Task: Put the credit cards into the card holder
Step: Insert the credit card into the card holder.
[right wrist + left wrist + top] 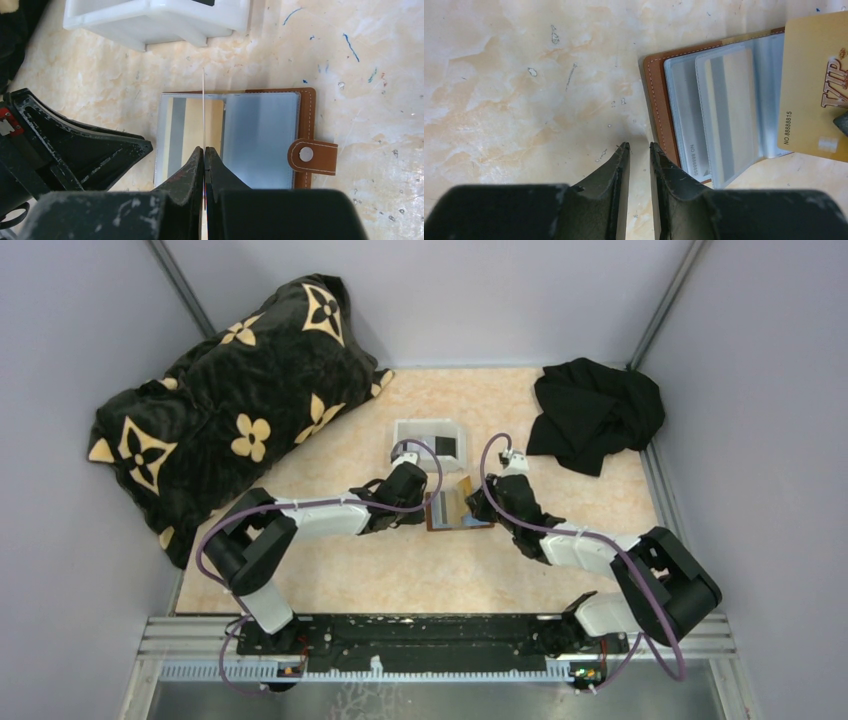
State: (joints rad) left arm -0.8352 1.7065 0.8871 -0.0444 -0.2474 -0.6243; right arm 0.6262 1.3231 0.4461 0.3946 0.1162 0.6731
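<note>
The card holder [300, 112] lies open and flat on the worktop [350, 75] between the two hands, with a grey-silver card [684, 125] and a gold-tan card [730, 110] tucked in its clear sleeves [260, 135]. The right hand [204, 150] pinches a gold VIP card [814, 85] on edge above those sleeves. The left hand [639, 146], narrowly parted and empty, is just beside the holder's leather edge, and behind it the white tray [405, 430] holds a black card [446, 447].

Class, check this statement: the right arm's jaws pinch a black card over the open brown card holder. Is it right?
Not quite: the card is gold, not black, as the left wrist view shows. The right gripper does pinch it over the open card holder.
</note>
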